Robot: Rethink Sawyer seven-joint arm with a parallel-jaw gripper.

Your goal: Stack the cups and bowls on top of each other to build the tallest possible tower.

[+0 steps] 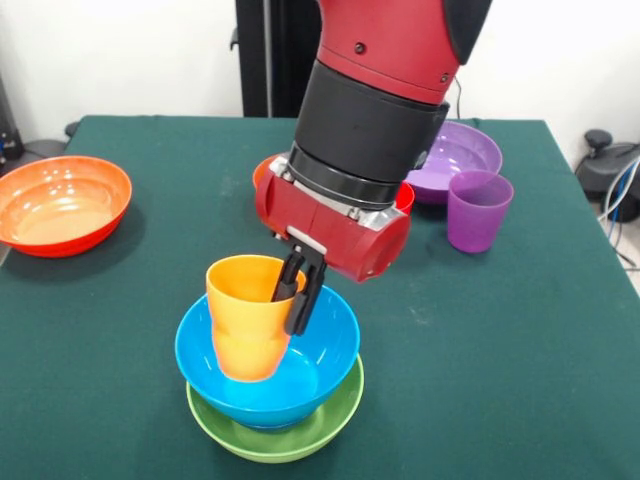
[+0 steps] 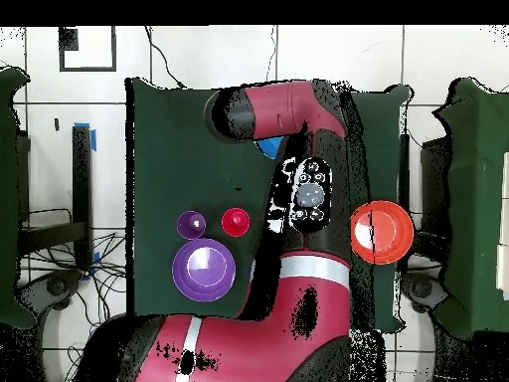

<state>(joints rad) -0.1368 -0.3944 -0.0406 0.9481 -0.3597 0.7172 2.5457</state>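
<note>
An orange cup (image 1: 245, 320) hangs slightly tilted over a light blue bowl (image 1: 325, 345), which is nested in a lime green bowl (image 1: 300, 435) near the table's front edge; the two bowls make the tower. My gripper (image 1: 289, 313) is shut on the orange cup's rim, one finger inside and one outside. A purple cup (image 1: 478, 208) stands by a wide purple bowl (image 1: 465, 150) at the right. A red cup (image 1: 405, 196) peeks out behind my wrist. In the overhead view my arm covers the tower except a sliver of the blue bowl (image 2: 266, 149).
A wide orange-red bowl (image 1: 62, 203) sits at the table's left edge. An orange rim (image 1: 262, 172) shows behind the arm's left side. The overhead view shows the purple cup (image 2: 191, 224), red cup (image 2: 236, 221), purple bowl (image 2: 204, 271) and orange-red bowl (image 2: 383, 231).
</note>
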